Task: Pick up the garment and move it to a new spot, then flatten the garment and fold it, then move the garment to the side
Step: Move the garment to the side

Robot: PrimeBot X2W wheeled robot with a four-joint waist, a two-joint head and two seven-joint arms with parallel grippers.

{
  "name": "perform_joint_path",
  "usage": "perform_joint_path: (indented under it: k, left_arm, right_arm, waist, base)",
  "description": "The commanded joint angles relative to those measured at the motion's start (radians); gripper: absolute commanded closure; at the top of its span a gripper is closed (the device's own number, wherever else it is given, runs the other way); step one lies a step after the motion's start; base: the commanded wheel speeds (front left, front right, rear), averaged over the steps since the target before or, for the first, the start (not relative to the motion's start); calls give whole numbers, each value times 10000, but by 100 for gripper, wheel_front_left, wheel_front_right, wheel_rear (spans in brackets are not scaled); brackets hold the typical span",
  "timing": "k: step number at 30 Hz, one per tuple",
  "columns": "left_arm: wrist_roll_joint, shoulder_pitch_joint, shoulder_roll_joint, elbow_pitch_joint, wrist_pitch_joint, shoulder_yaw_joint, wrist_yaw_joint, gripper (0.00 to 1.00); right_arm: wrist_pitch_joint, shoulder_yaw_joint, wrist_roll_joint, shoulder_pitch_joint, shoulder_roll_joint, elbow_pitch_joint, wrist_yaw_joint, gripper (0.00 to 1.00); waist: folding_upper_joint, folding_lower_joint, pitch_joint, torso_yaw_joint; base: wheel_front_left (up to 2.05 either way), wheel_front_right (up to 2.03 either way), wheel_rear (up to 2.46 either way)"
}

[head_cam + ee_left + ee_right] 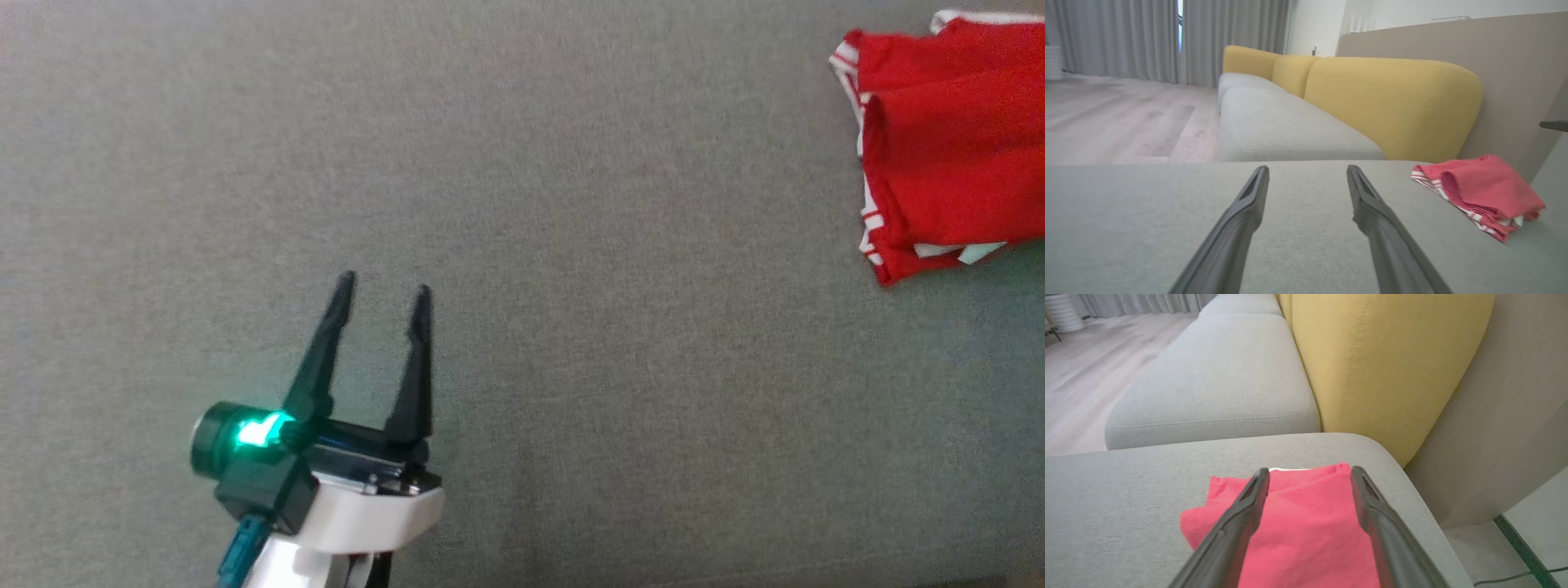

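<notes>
The garment [947,147] is red with white stripes at its edges. It lies folded at the far right of the grey cushion [571,245], and the left wrist view has it to the right [1482,192]. My left gripper [384,292] hovers open over bare cushion, well to the left of the garment, its two dark fingers [1249,204] spread with nothing between them. My right gripper [1309,475] is open just above the folded garment [1306,526], fingers apart on either side of the red cloth, holding nothing.
Yellow backrests [1392,102] rise behind the grey seats [1216,375]. A beige panel [1506,396] stands to the right of the cushion's end. Wooden floor [1118,114] and grey curtains [1126,36] lie beyond. A dark cable [1527,555] runs along the floor at lower right.
</notes>
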Motion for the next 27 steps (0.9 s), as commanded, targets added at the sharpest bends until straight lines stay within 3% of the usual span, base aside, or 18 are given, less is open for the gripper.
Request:
perform_joint_path:
  k: [1,6,13,18,27]
  left_arm:
    - [-4,-100,-50,-321,-51,366,200,0]
    - [-60,192,-51,-89,-51,335,634,0]
    - [-116,942,-51,68,-51,110,917,0]
    - [-93,1348,-51,6,-51,126,1100,0]
    - [154,2434,-51,-81,-51,341,1385,0]
  right_arm:
    - [-236,211,-160,428,198,-568,-7,0]
    - [-1492,1106,-1329,1886,2047,-1162,-7,0]
    - [-5142,2395,-1948,3790,3957,-347,-7,0]
    - [-6643,3142,-2128,4611,4177,-134,-7,0]
    - [-6774,2717,-2422,6011,4499,-1020,-7,0]
  waist:
    - [0,0,-568,167]
    - [0,0,-1849,421]
    - [0,0,-3447,868]
    - [0,0,-3764,1008]
    - [0,0,-4120,1235]
  base:
    - [0,0,0]
    - [0,0,0]
    - [0,0,0]
    - [0,0,0]
    - [0,0,0]
